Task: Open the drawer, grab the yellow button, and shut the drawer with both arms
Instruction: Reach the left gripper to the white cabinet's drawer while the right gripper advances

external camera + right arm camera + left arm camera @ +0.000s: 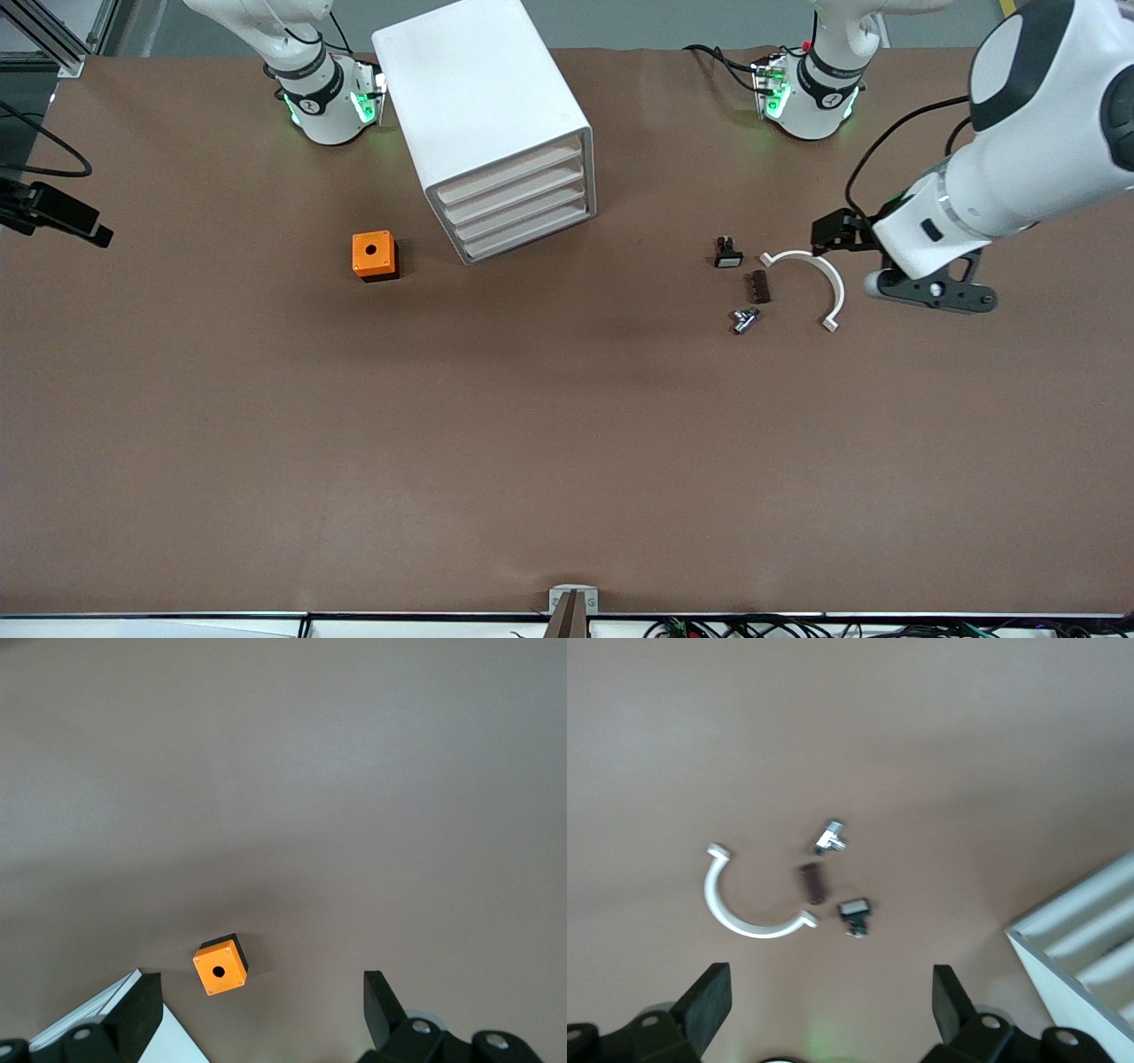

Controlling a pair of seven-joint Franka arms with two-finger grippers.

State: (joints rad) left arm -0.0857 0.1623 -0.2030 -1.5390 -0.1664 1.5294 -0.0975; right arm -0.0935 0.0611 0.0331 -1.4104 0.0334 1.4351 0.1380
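Note:
The white drawer cabinet (483, 97) stands near the robots' bases, with all its drawers (518, 208) shut. The button is hidden. My left gripper (935, 297) hangs open and empty over the table at the left arm's end, beside a white half ring (835, 285). In the left wrist view the gripper (828, 976) is open, with the ring (718, 908) and a corner of the cabinet (1090, 939) in sight. My right gripper (257, 979) is open and empty, high over the orange box (221, 965) and a cabinet corner (176, 1042); its fingers show at the left edge of the front view.
The orange box with a black hole (374, 255) sits beside the cabinet, toward the right arm's end. A small black part with a white face (727, 253), a brown piece (760, 286) and a metal part (744, 320) lie next to the half ring.

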